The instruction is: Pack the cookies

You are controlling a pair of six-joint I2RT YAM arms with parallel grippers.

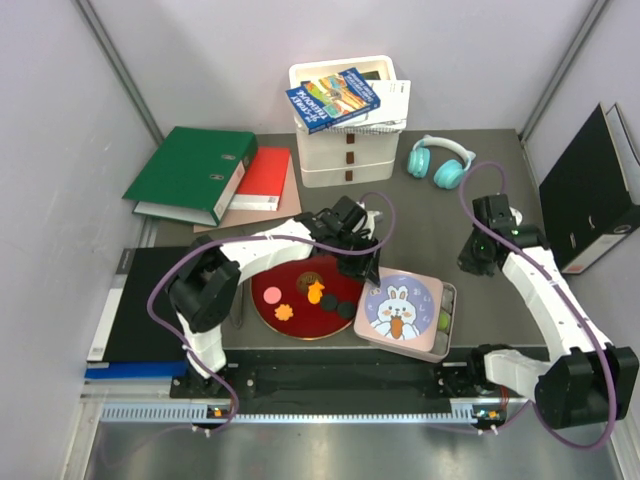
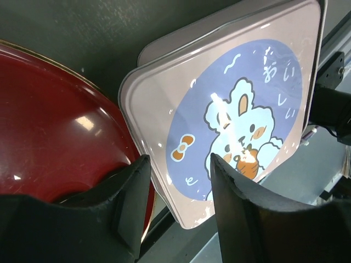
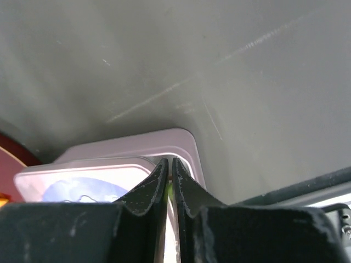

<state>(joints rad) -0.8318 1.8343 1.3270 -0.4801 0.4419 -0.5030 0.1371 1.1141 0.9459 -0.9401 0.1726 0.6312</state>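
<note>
Most cookies (image 1: 316, 291) lie unpacked on the plate (image 1: 300, 327) left of the tin (image 1: 449, 300); left gripper (image 2: 179, 160) half-open, empty; right gripper (image 3: 169, 162) closed.

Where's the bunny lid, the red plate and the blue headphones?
bunny lid (image 1: 400, 310), top view, on the rabbit picture.
red plate (image 1: 305, 322), top view, on bare red near its front rim.
headphones (image 1: 450, 173), top view, on one ear cup.

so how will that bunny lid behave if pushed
The bunny lid looks glossy, so probably slippery to grip. It lies offset on the pink tin, not seated, so a push would likely slide it. Its flat face and crisp rim suggest stiff, light metal.
</note>
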